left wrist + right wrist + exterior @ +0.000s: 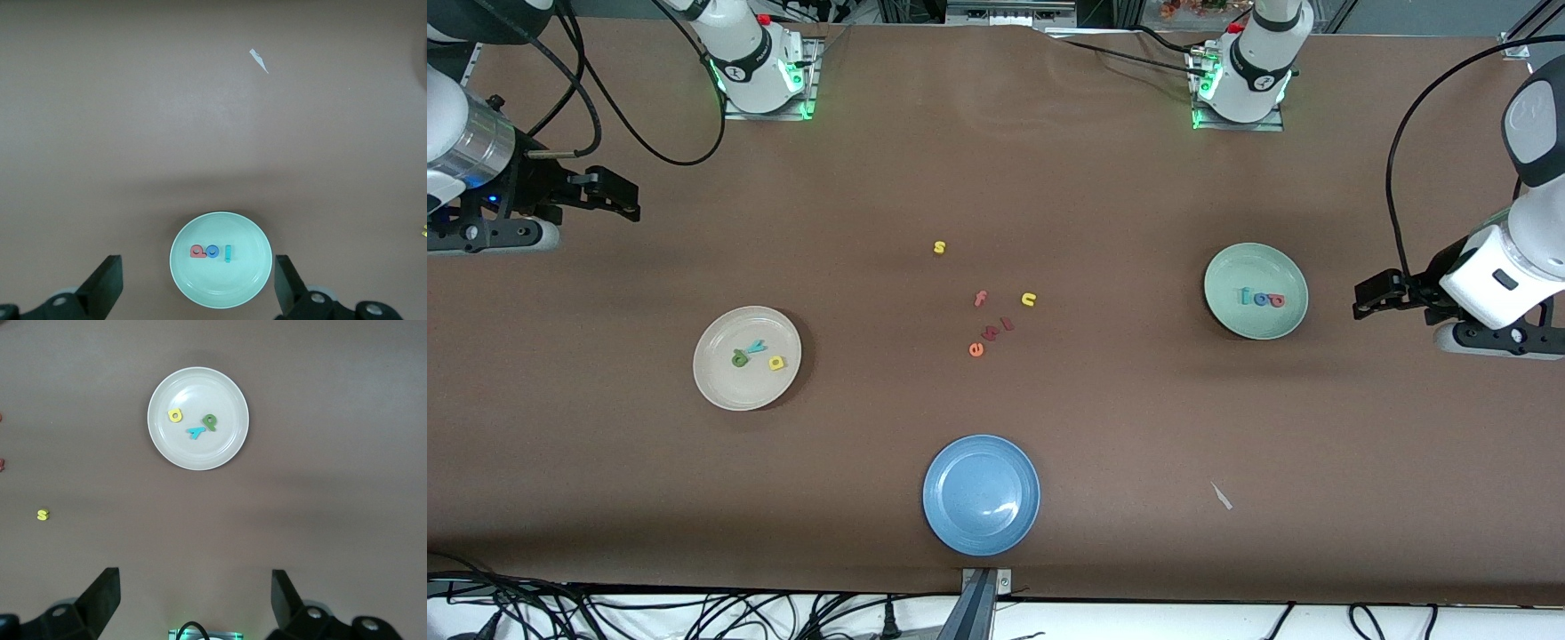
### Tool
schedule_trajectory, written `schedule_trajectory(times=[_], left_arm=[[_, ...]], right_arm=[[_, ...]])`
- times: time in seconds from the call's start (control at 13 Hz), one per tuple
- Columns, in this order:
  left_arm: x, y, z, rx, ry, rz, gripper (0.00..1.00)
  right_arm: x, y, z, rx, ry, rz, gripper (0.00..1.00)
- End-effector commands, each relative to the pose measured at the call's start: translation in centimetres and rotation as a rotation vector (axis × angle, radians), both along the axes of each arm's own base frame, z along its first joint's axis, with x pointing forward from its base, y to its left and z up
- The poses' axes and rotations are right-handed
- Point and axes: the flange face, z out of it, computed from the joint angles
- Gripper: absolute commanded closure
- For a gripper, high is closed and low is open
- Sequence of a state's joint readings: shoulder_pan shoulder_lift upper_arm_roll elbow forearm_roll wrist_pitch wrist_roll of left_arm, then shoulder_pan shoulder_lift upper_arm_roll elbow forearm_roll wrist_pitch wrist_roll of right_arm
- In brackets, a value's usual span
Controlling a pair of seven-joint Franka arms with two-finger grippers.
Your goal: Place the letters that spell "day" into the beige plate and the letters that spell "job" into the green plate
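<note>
Your left gripper (197, 293) is spread wide and holds nothing; it hangs over the left arm's end of the table, just beside the green plate (1227, 316). Your right gripper (195, 607) is spread just as wide, also empty, over the right arm's end of the table. Only the finger tips show in each wrist view; the rest is cut off by the frame edge.

In the green plate you have the light-teal j (1242, 296), blue o (1261, 300) and pinkish-red b (1278, 301) in a row, touching or nearly so. In the beige plate (720, 382) lie the olive-green d (740, 358), teal y (755, 346) and yellow a (775, 363), loosely spread.

Mid-table you see the yellow s (939, 247), pink f (980, 299), yellow n/u (1029, 300) and orange-red e (975, 350); two small reddish letters between e and n/u are too small to read. An empty blue plate (951, 520) sits near the table edge closest to the front camera. A white paper scrap (1222, 496) lies toward the left arm's end.

The table is covered in brown cloth, with cables along its edges.
</note>
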State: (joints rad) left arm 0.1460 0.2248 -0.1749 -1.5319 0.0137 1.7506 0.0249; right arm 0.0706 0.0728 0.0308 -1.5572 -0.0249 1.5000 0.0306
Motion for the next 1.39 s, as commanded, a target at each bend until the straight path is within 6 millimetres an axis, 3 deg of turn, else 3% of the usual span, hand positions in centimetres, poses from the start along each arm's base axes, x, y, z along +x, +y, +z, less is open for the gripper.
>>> schedule_trajectory(times=[0.0, 0.77, 1.31], left_arm=[[-0.5, 0.1, 1.6, -0.025, 0.001, -0.019, 0.0], [-0.3, 0.7, 3.3, -0.038, -0.006, -0.032, 0.0], [-0.2, -0.1, 4.0, -0.042, -0.021, -0.04, 0.0]], right_arm=[[0.0, 0.1, 0.0, 0.006, 0.001, -0.004, 0.0], [0.0, 0.3, -0.2, 0.074, 0.016, 0.014, 0.0], [0.2, 0.4, 0.2, 0.07, 0.008, 0.036, 0.0]])
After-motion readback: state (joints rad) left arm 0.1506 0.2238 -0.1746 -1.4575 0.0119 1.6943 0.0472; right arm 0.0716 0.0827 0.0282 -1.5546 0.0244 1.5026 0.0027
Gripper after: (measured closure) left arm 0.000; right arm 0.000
